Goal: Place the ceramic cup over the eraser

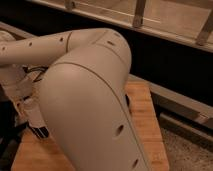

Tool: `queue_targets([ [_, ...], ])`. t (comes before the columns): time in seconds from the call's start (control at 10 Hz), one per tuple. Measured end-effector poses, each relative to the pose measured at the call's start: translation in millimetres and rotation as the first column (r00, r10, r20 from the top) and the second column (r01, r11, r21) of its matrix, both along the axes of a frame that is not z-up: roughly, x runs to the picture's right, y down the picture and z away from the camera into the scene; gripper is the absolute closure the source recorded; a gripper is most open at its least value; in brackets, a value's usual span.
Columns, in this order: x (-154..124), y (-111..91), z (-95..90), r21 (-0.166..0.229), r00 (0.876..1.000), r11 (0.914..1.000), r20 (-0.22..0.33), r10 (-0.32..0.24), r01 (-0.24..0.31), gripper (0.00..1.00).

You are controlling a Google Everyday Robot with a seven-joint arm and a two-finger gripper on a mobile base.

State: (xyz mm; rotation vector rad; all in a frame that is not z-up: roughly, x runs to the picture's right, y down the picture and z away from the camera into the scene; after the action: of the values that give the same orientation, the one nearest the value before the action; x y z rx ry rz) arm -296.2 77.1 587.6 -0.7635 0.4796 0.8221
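My own large pale arm [90, 100] fills most of the camera view. My gripper [31, 116] is at the far left, well above the wooden table top [145, 125]. A pale cylindrical shape [36, 114] sits at the gripper and may be the ceramic cup; I cannot tell whether it is held. A small dark shape [43, 132] shows just under it; I cannot tell whether it is the eraser. The arm hides the rest of the table.
A dark sliver [128, 100] shows at the arm's right edge on the table. The table's right edge drops to a speckled floor [187, 150]. A dark wall with a metal rail [165, 30] runs behind.
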Motion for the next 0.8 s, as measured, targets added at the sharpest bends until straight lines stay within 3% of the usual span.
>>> queue_targets([
  [0.2,5.6,-9.3,1.6,0.016,1.000,0.9996,0.013,0.023,-0.023,0.97],
  [0.5,-10.5,-21.7,3.9,0.035,0.995,0.9969,0.068,0.068,-0.070,0.97],
  [0.8,-16.2,-25.7,10.4,0.016,0.988,0.9933,0.103,0.112,-0.115,0.97],
])
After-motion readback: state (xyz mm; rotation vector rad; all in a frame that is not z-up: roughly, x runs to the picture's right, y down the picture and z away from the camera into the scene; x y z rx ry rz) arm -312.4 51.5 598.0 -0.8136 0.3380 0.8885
